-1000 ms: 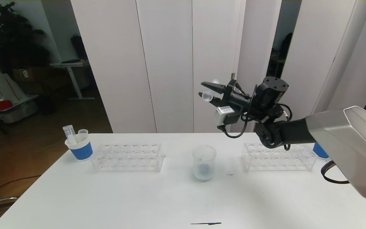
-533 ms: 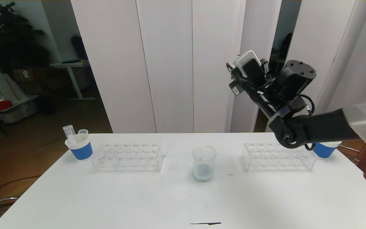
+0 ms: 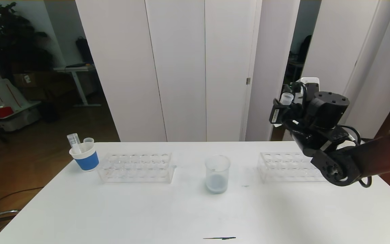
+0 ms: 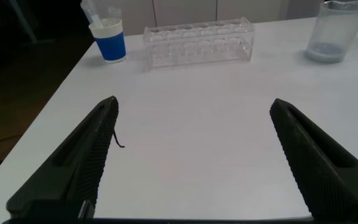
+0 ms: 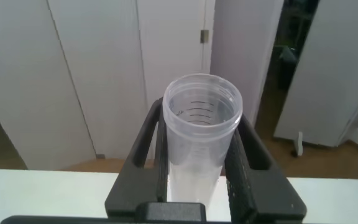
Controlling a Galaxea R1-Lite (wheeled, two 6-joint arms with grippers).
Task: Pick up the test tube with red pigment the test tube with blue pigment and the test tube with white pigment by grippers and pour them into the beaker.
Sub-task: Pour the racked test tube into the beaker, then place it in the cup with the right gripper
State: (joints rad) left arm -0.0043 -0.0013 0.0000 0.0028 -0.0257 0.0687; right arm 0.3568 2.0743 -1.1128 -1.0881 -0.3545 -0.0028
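My right pincer [image 3: 284, 105] hung high above the right end of the table [image 3: 181, 217], clamped on a tube [image 5: 201, 134] that stood nearly upright between my fingers [image 5: 247, 155], its open mouth upward. A pale whitish film showed low inside it, so I took it for the white-pigment tube, though I could not tell how much was left in it. The beaker [image 3: 217, 174] stood on the table well below and to the left of that pincer, upright, with a cloudy pale-blue pool in its bottom. A clear rack [image 3: 291, 166] lay almost straight beneath my right pincer, its holes holding no tubes that I could make out. A second rack [image 3: 136, 167] sat beyond the beaker, farther left, and just past it a cup [image 3: 85, 156] with a blue band held two clear tubes [image 3: 74, 142] upright; I could not tell their contents. My left pincer [image 4: 197, 162] hovered low over the near part of the table, fingers spread wide and holding nothing, with the cup, the second rack and the beaker well ahead of it.
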